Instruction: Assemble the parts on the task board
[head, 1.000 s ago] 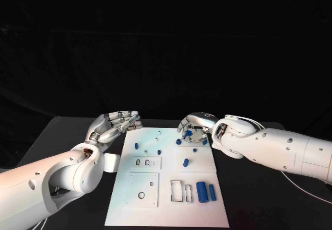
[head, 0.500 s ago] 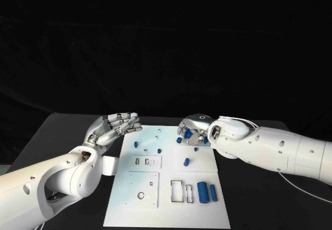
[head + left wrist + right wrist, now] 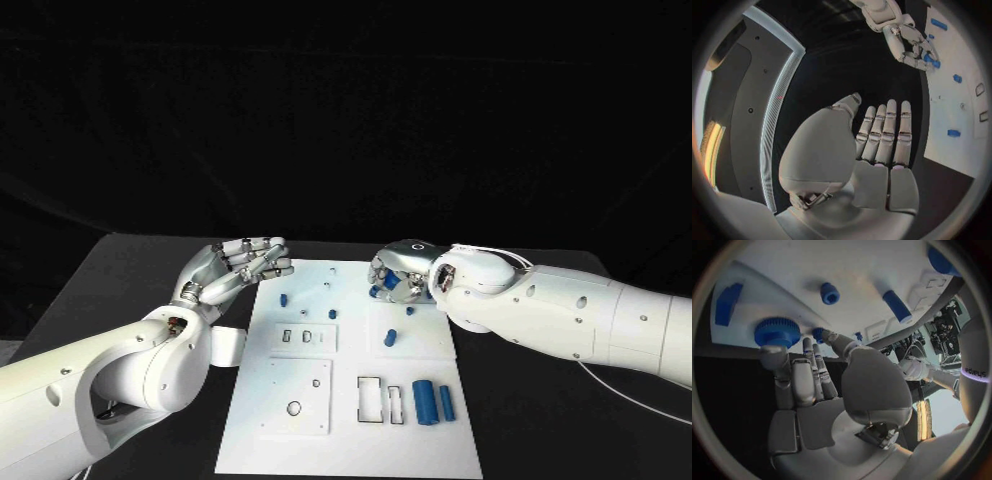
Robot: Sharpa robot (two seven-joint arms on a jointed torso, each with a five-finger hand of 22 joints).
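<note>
Right hand [image 3: 401,272] at far right corner of task board [image 3: 325,400], fingertips [image 3: 776,351] touching blue gear [image 3: 776,332]; grasp cannot be confirmed. Left hand [image 3: 238,264] released, fingers straight, beside board's far left edge.

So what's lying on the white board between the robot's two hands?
In the head view, a small blue part and smaller silver-grey pegs lie on the task board between the left hand and right hand.

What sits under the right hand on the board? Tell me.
Under the right hand, a blue gear lies on the task board, fingertips touching it. Whatever is beneath the gear is covered.
</note>
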